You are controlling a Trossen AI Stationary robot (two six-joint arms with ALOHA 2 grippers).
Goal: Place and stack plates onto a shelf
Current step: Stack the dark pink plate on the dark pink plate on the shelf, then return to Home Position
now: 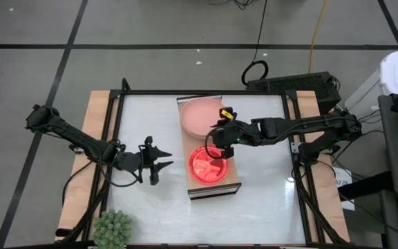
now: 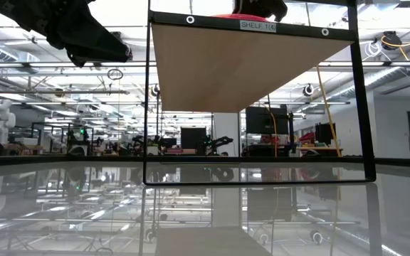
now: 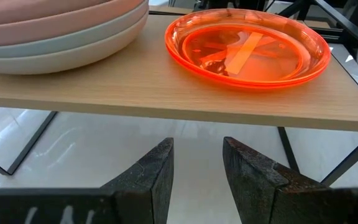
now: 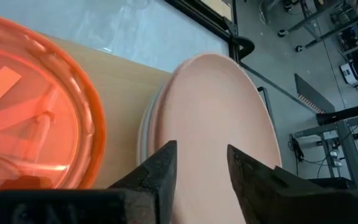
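The light-wood shelf (image 1: 213,190) stands mid-table. On its far half rests a stack of plates (image 1: 200,114), salmon pink on top, pale green-grey and beige below (image 3: 61,37). On its near half sit the glossy translucent orange plates (image 1: 208,166), nested. My right gripper (image 1: 215,143) hovers open over the shelf between the two piles, its fingers above the salmon plate's rim (image 4: 222,118). My left gripper (image 1: 163,169) is open, left of the shelf and a little above the board's height (image 3: 197,168). The small orange plates are in plain view.
A spiky green plant (image 1: 112,228) stands at the table's near left corner. A black frame (image 1: 123,138) runs around the glossy white tabletop. The shelf's thin black legs (image 3: 17,149) reach down to the table. Bare tabletop lies left and right of the shelf.
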